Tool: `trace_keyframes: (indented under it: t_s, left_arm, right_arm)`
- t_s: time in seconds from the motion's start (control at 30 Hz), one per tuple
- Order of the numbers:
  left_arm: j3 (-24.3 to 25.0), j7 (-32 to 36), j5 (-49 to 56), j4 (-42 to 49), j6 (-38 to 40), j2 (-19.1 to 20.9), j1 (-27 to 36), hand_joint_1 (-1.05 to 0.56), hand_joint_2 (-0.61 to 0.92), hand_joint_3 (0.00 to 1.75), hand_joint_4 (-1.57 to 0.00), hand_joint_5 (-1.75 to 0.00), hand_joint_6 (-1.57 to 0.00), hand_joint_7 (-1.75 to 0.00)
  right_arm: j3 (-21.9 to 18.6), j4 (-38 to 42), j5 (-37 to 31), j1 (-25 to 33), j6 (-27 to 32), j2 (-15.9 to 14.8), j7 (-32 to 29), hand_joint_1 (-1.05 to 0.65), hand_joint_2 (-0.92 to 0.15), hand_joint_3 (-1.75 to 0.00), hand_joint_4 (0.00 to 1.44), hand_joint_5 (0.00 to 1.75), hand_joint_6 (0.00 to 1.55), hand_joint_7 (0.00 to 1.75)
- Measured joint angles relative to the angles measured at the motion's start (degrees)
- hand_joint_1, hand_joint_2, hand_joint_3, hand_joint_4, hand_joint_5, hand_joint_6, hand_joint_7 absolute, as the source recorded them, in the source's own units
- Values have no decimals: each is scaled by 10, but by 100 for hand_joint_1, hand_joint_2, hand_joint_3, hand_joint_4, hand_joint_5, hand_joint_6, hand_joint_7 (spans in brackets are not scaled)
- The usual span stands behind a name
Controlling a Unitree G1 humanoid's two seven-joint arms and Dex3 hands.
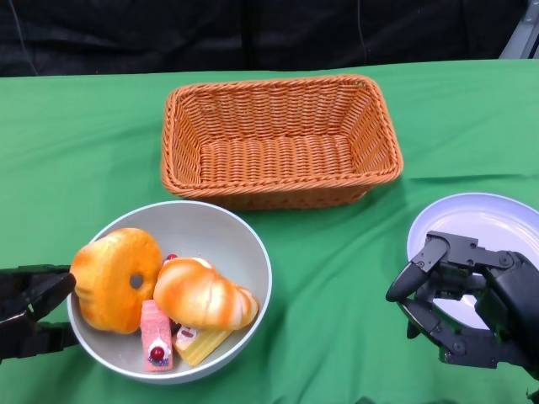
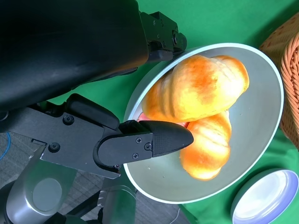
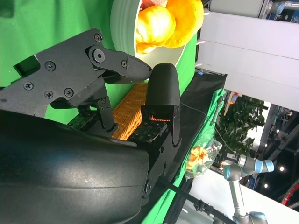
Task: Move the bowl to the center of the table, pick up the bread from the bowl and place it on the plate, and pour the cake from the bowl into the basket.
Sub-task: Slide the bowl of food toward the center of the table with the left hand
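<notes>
The grey bowl (image 1: 210,225) stands at the table's near left. It holds a round orange bread (image 1: 114,278), a croissant-shaped bread (image 1: 202,295), a pink cake slice (image 1: 157,337) and a yellow cake piece (image 1: 198,341). My left hand (image 1: 29,311) is at the bowl's left rim; in the left wrist view one finger (image 2: 149,142) reaches over the bowl's (image 2: 261,121) rim, the others stay outside it, and a wide gap separates them. My right hand (image 1: 472,303) hovers with closed fingers over the left edge of the white plate (image 1: 480,220) and holds nothing.
A woven orange basket (image 1: 278,84) stands at the middle back, just beyond the bowl. Green cloth covers the table, with a bare strip between bowl and plate. The right wrist view shows the bowl (image 3: 122,23) and the basket (image 3: 128,109) past my fingers.
</notes>
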Motion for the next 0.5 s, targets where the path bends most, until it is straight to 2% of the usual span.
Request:
trace_keyframes:
  t_s: [0.13, 0.3, 0.5]
  left_arm:
    - [-4, -1, -9, -14, 12, -1, 0, -70, 92, 60, -28, -5, -8, 0]
    - [-32, -27, -43, -51, 31, -20, 0, -70, 92, 61, -29, -5, -8, 0]
    - [-34, -27, -43, -52, 32, -20, 0, -70, 92, 62, -29, -5, -8, 0]
  right_arm:
    - [1, 0, -1, 0, 0, 1, 0, -18, -62, -78, 86, 144, 77, 119]
    - [11, 1, -5, -10, 0, 9, -1, -18, -63, -77, 86, 144, 76, 120]
    - [12, 2, -5, -10, 0, 9, -2, -18, -63, -76, 85, 144, 76, 121]
